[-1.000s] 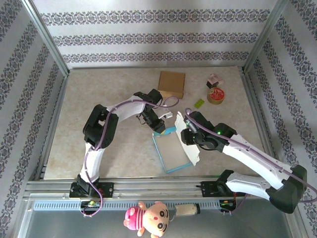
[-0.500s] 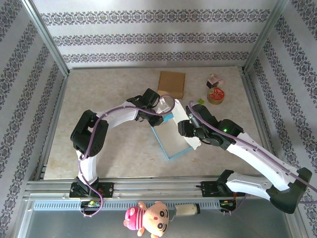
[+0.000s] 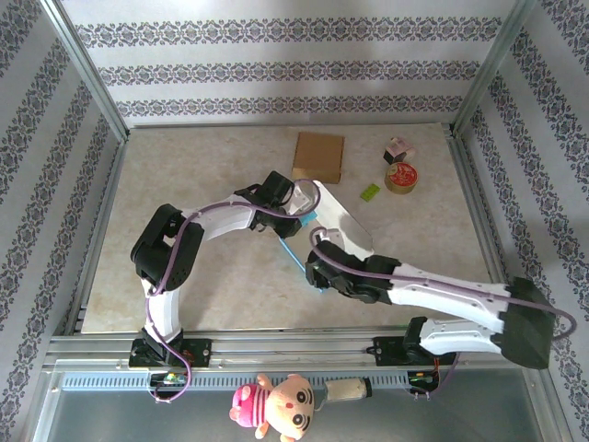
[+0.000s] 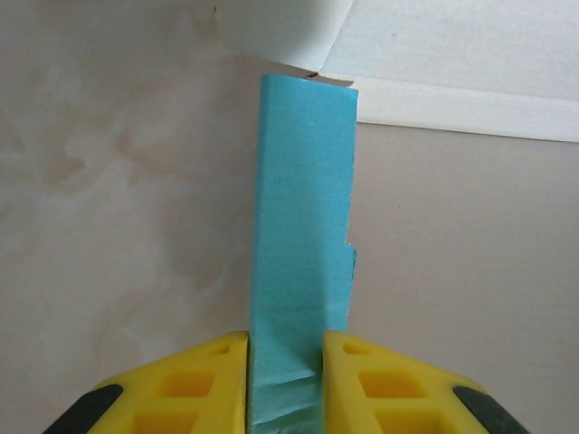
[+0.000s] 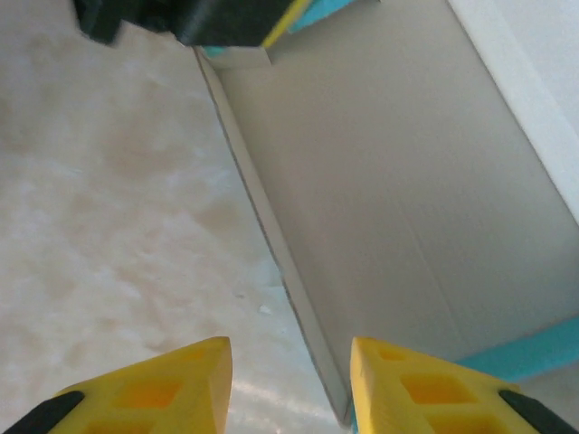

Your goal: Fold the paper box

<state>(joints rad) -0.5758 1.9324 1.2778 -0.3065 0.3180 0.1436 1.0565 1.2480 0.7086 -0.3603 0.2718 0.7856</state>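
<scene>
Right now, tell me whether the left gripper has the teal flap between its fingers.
Yes, the left gripper has a yellow finger against each side of the teal flap.

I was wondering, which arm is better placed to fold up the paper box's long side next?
Probably the right: the right gripper is open and empty, poised over the long edge of the paper box, while the left gripper is occupied, pinching the teal flap.
</scene>
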